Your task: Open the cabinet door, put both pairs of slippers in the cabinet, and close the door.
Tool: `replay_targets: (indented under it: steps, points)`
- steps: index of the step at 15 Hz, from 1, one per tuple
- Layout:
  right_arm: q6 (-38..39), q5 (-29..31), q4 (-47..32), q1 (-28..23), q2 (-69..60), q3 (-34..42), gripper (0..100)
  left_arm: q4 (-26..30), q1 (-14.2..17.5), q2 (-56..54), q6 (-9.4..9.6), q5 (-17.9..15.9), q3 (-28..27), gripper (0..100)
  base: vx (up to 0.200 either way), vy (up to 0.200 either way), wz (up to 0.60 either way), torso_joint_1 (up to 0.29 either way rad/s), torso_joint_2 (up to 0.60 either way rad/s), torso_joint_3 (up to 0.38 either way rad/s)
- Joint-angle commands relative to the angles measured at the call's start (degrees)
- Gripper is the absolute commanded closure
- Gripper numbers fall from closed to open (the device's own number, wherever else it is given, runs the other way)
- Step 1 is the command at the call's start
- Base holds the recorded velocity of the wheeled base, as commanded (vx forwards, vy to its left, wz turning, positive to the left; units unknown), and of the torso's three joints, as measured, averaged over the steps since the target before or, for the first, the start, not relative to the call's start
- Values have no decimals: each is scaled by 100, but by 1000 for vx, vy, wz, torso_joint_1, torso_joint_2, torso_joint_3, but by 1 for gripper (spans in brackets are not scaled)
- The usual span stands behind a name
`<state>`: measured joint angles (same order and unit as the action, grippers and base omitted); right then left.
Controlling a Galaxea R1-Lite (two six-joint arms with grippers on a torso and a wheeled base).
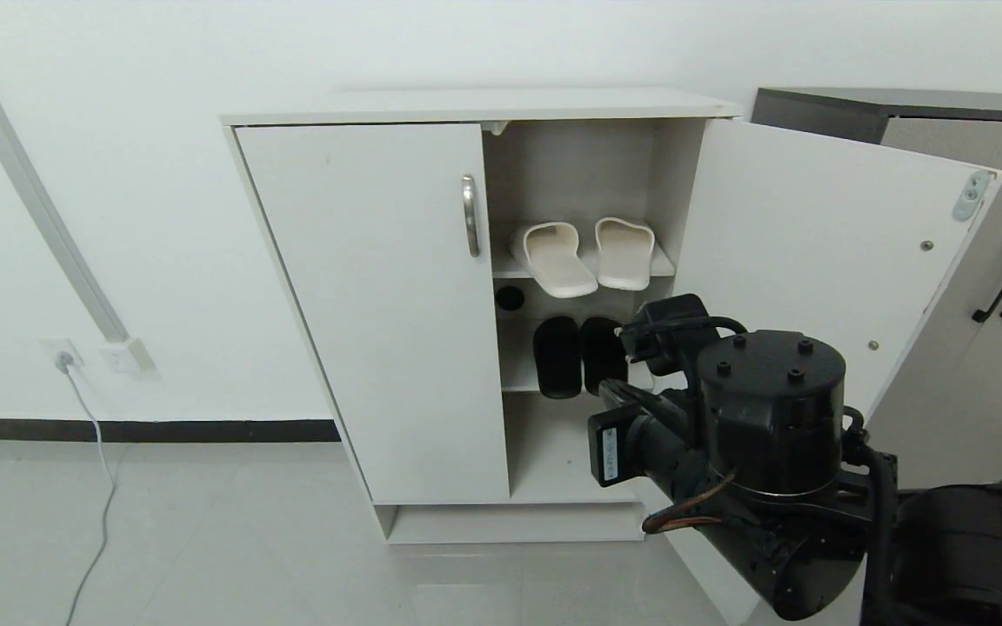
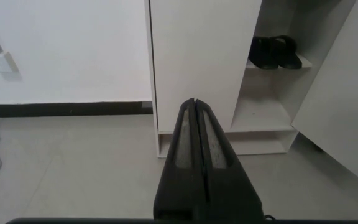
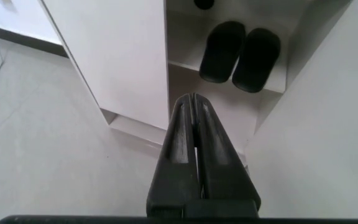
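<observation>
White cabinet (image 1: 466,103): stood against a pale wall on a grey tiled floor; a flat top, two doors and a recessed plinth are seen.
Left door (image 1: 370,304): shut, plain white, fitted with an upright metal bar handle (image 1: 470,216) near its inner edge.
Right door (image 1: 814,252): swung wide open towards the robot's right, so that the shelves are exposed.
Cream slippers (image 1: 553,256): a pair of open-toed slides laid side by side on the upper shelf, one turned slightly askew.
Black slippers (image 1: 557,356): a matte, rounded pair set close together on the shelf just below the cream pair, toes pointing inwards.
Right gripper (image 3: 193,102): held in front of the open compartment, near the black pair but apart from it; its fingers are pressed together with nothing between them.
Left gripper (image 2: 194,106): held above the floor well in front of the shut door; its jaws are closed and empty.
Grey cabinet (image 1: 971,261): placed beside the white one on the robot's right, with black handles.
Wall socket (image 1: 62,355): set low on the wall to the left, with a cable plugged in.
</observation>
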<state>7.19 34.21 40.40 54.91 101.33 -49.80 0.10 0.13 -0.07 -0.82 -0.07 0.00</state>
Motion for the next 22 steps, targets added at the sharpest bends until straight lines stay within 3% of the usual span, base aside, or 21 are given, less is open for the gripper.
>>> replay_targets:
  steps: [1,7,22]
  points:
    - [1,-2,3,-24,71,5,100,-1,4,7,-6,-1,0,100,0,0,0,0,0,0]
    - [19,-169,3,-235,194,-12,100,-1,4,7,-6,-1,0,100,0,0,0,7,-140,-204]
    - [19,-160,3,-261,273,5,100,-1,4,7,3,-10,0,100,0,0,0,121,-487,-340]
